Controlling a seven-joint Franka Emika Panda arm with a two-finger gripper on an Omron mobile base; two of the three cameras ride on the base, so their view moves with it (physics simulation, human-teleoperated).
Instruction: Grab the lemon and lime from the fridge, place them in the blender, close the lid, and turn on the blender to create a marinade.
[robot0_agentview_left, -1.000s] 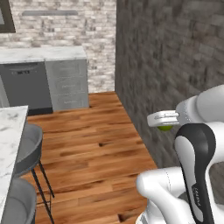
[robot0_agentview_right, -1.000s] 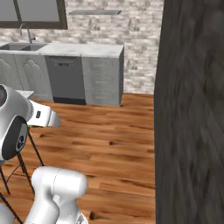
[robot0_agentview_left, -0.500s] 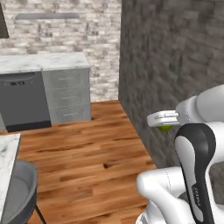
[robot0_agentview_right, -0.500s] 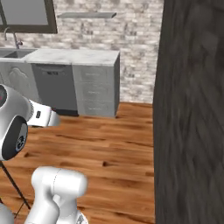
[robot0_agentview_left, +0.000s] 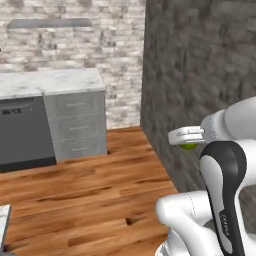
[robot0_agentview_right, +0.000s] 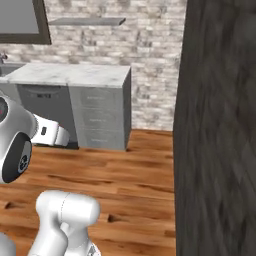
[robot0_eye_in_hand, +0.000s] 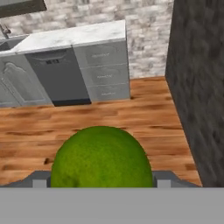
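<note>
The gripper (robot0_agentview_left: 186, 140) is clamped on the lime (robot0_eye_in_hand: 101, 158), with the jaws set wide around the fruit. In the hand view the lime sits between the two finger tips (robot0_eye_in_hand: 40, 180) and covers the lower middle of the picture. In the left base view a sliver of the lime (robot0_agentview_left: 188, 146) shows green under the pale fingers (robot0_agentview_left: 185, 135), beside the dark stone wall (robot0_agentview_left: 205, 70). The gripper is held in the air, well above the wood floor (robot0_agentview_left: 95, 195).

Ahead of the hand stands a run of grey cabinets (robot0_eye_in_hand: 103, 70) under a pale marble counter (robot0_eye_in_hand: 74, 37). A dark dishwasher front (robot0_eye_in_hand: 59, 76) is set just beside a stack of drawers. A sink tap (robot0_eye_in_hand: 5, 30) shows at the far end of the counter. A brick wall (robot0_agentview_right: 125, 45) rises behind the counter and carries a grey shelf (robot0_agentview_right: 87, 21) and a dark-framed window (robot0_agentview_right: 22, 22).

In the right base view the arm (robot0_agentview_right: 47, 134) reaches across the lower left, and the dark stone wall (robot0_agentview_right: 220, 125) covers the right side.
</note>
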